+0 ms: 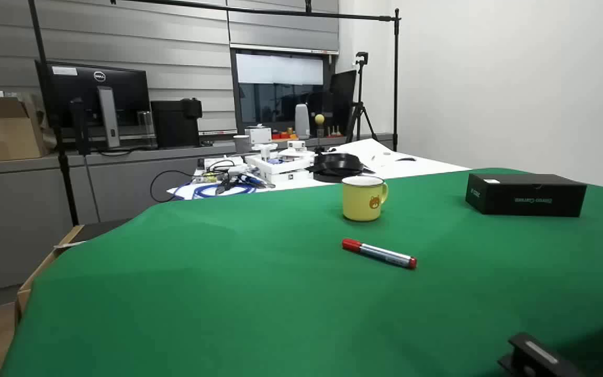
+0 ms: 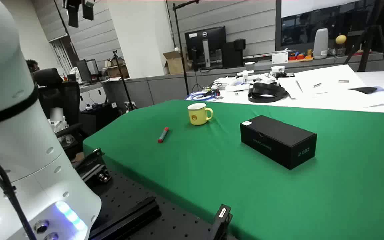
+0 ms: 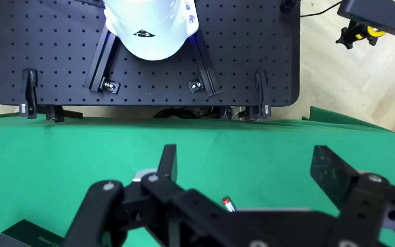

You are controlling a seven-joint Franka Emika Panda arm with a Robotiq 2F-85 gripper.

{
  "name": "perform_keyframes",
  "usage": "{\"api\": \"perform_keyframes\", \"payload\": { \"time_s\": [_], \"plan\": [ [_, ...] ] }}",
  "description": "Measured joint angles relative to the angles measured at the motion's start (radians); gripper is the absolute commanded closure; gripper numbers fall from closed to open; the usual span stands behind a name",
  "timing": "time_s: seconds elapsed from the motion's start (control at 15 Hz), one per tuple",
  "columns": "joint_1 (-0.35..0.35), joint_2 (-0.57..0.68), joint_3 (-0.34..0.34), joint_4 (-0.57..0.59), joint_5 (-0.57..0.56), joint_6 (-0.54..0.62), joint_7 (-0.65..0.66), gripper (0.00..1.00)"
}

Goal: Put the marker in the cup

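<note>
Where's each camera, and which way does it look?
In an exterior view: beside the white arm, facing mug and box; fingers at top.
In an exterior view: low over green cloth, facing mug and window; no arm.
Wrist view: overhead, facing down on cloth; arm's base, fingers show.
Both exterior views share marker, mug, box.

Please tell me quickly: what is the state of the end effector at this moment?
End effector: open wide, holding nothing; the marker lies on the green cloth.

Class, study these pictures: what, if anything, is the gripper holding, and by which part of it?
Nothing is held: the gripper is open, and the marker lies on the green cloth.
</note>
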Motion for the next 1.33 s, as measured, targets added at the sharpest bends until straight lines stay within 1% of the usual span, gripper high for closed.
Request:
{"api": "perform_keyframes", "payload": {
  "time_s": [0.73, 0.87, 1.0, 1.13, 1.33],
  "plan": [
    [-0.001, 0.000, 0.003, -0.001, -0.008, 0.006, -0.014, 0.00],
    [0.000, 0.005, 0.015, -0.002, -0.061, 0.030, -0.068, 0.00],
    [0.009, 0.023, 0.025, -0.002, -0.133, 0.071, -0.156, 0.00],
    [0.023, 0.054, 0.026, -0.002, -0.201, 0.135, -0.238, 0.00],
    [0.049, 0.120, 0.024, 0.003, -0.286, 0.260, -0.352, 0.00]
  ]
}}
